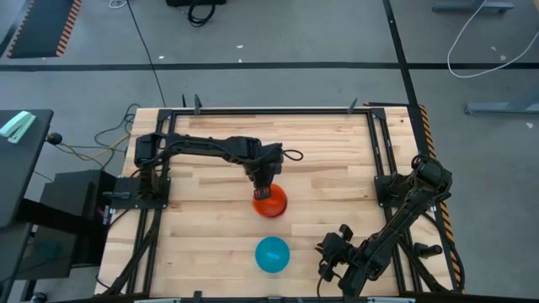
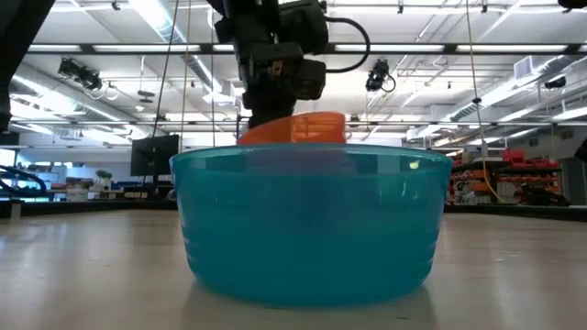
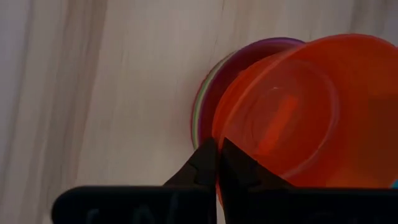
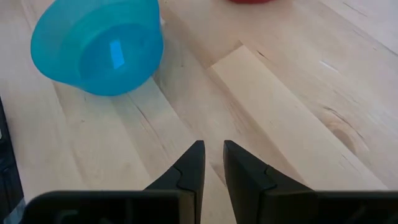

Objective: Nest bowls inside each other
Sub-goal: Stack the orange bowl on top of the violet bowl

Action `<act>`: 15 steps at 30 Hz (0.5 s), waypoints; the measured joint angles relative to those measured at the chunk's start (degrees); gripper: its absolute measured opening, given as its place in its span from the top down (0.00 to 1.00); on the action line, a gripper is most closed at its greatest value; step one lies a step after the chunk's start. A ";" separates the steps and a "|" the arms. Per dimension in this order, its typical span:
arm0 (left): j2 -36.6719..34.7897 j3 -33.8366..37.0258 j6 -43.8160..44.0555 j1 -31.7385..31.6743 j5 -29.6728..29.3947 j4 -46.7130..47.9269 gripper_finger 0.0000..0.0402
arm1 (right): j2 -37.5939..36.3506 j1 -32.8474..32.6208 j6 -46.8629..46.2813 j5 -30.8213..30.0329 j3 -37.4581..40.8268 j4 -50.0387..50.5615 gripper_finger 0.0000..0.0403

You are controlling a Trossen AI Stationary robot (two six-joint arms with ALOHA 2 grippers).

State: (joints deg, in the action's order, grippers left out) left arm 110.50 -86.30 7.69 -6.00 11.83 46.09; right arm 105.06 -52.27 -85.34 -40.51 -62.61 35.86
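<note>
My left gripper is at the table's middle, shut on the orange bowl. In the left wrist view the orange bowl hangs tilted over a stack whose top bowl is purple, with an olive green rim under it. The yellow bowl is hidden. The bright blue bowl stands alone on its base near the table's near edge and fills the low view. My right gripper is slightly open and empty above the bare table, right of the blue bowl. My left gripper pinches the orange bowl's rim, one finger inside the bowl and one outside. The fingers come from above, pointing down. The bowl is tilted in the hold, raised above the table over the stack. Whether it touches the purple bowl, I cannot tell.
The wooden table has a black frame along its edges. My right arm lies along the near right corner. Cables run off the far left corner.
</note>
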 joint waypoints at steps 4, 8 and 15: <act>0.34 0.00 0.76 0.00 -2.28 2.72 0.98 | 0.00 0.00 0.37 -0.56 -0.01 0.02 0.84; 0.60 0.02 2.20 -0.22 -2.63 5.38 0.98 | 0.00 0.00 0.44 -0.99 -0.02 0.00 0.84; 0.57 -0.04 3.92 -0.34 -3.15 9.35 0.98 | 0.00 0.00 0.46 -1.01 -0.02 0.01 0.84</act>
State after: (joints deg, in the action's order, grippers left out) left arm 111.07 -86.35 11.60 -6.34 8.68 55.44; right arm 105.06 -52.27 -84.88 -41.52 -62.63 35.87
